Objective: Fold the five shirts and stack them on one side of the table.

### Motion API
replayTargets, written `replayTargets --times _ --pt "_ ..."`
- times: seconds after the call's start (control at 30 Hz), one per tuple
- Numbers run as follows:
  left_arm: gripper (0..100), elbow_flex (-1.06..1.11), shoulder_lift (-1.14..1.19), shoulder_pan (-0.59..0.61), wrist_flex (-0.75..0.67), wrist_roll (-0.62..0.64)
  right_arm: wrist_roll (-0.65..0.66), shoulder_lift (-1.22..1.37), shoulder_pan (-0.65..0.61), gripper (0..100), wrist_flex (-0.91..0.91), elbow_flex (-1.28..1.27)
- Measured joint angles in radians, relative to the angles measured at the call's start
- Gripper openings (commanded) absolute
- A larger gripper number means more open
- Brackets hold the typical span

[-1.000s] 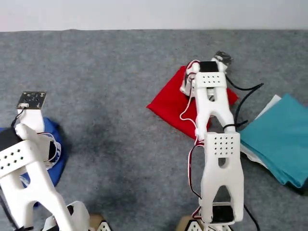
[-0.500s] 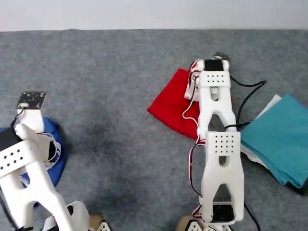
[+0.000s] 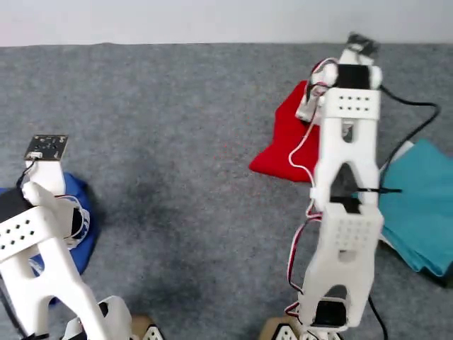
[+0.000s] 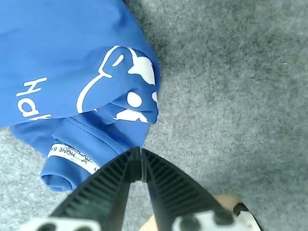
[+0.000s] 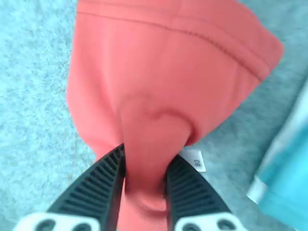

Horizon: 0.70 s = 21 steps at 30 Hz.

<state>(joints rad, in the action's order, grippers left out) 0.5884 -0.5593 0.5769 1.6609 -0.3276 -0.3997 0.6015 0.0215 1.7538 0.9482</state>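
Red cloth bunches between the closed fingers of the right gripper [image 5: 144,161], which pinches a fold of the red shirt [image 3: 283,152] at the far right of the table [image 3: 177,106], just left of the teal folded stack [image 3: 425,205]. The left gripper [image 4: 141,156] is closed on nothing beside the blue shirt [image 4: 62,62], near left. Such a narrow pinch could slip, or the trailing cloth could drag open and rumple the stack.

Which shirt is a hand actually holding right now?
The red shirt, pinched in the right hand. The blue shirt lies beside the shut left hand; the teal shirt rests flat, untouched.
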Motion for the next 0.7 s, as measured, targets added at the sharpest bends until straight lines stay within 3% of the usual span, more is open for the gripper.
replayTargets --times 0.33,0.7 --pt "1 0.000 0.000 0.000 0.000 0.000 0.112 -0.385 0.181 0.9 0.002 -0.270" --pt "1 0.000 0.000 0.000 0.000 0.000 0.296 -0.497 0.368 0.9 0.002 -0.440"
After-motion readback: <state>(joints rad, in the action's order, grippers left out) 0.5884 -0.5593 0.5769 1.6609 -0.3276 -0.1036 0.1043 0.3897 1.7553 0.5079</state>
